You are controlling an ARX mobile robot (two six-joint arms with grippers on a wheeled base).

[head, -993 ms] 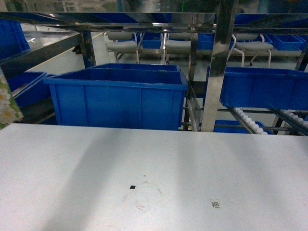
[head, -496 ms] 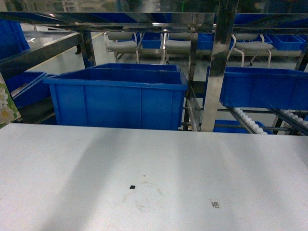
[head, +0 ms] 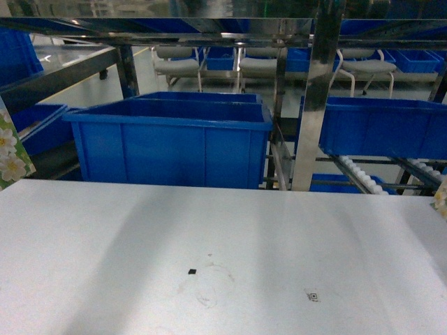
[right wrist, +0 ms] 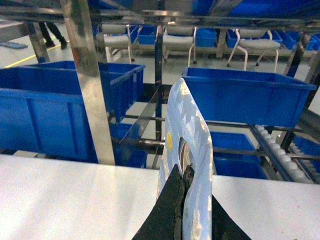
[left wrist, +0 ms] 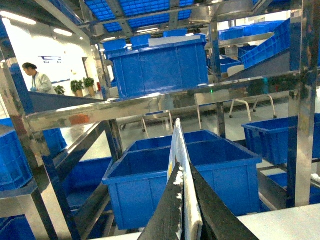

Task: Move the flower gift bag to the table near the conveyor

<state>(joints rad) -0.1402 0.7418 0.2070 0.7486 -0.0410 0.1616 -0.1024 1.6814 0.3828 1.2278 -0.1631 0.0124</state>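
Observation:
The flower gift bag (head: 10, 150), green with white blossoms, pokes in at the left edge of the head view, above the white table (head: 223, 230). In the left wrist view my left gripper (left wrist: 184, 165) is shut on the thin upright edge of this bag (left wrist: 175, 140). In the right wrist view my right gripper (right wrist: 182, 167) is shut on a glossy pale bag (right wrist: 192, 125) over the table (right wrist: 75, 200). A sliver of that bag (head: 441, 199) shows at the head view's right edge. The conveyor (head: 363, 176) with white rollers stands behind the table at the right. Neither gripper itself shows in the head view.
Large blue bins (head: 171, 139) sit in the steel rack just behind the table's far edge, another (head: 380, 125) on the roller track. A steel upright (head: 318, 98) rises at centre right. The table carries a small black square (head: 192, 271) and a printed code (head: 313, 296).
The flower bag at the left edge has barely moved. A sliver of the right-hand bag has come into the head view at the right edge.

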